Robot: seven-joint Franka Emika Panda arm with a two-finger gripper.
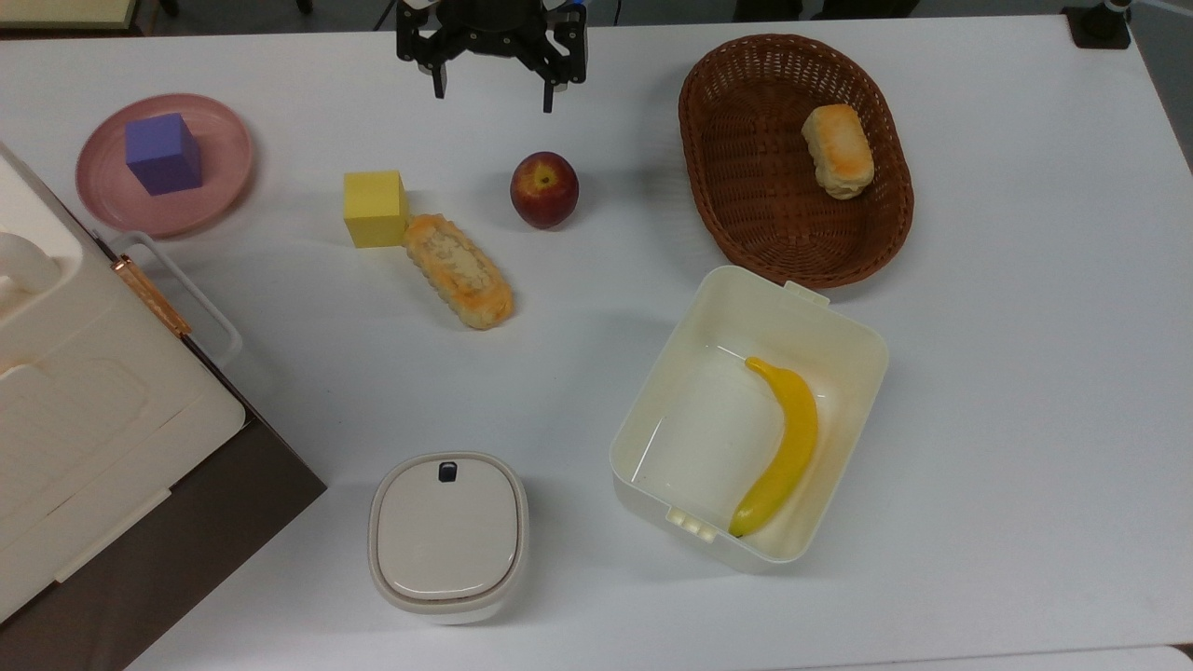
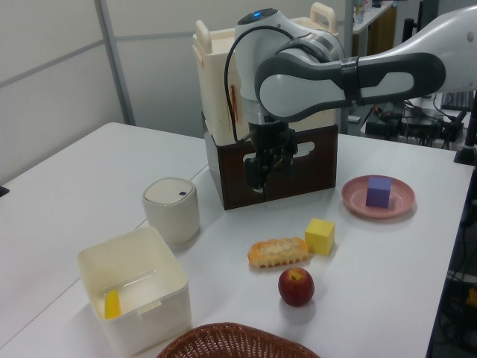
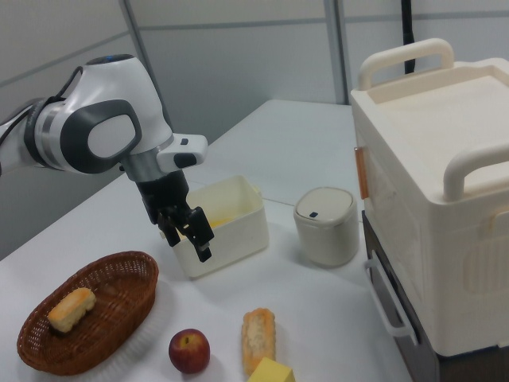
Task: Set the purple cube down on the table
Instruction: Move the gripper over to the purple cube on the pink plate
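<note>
The purple cube sits on a round pink plate at the top view's left; in the left view the cube and plate are at the right. My gripper hangs open and empty above the far edge of the white table, well to the right of the plate in the top view. The left view shows the gripper in front of the brown crate, high over the table. From the right view, the gripper points down over the table.
A yellow cube, a bread roll and a peach lie mid-table. A wicker basket holds a bun. A white tub holds a banana. A lidded pot and a large white box stand at the top view's left.
</note>
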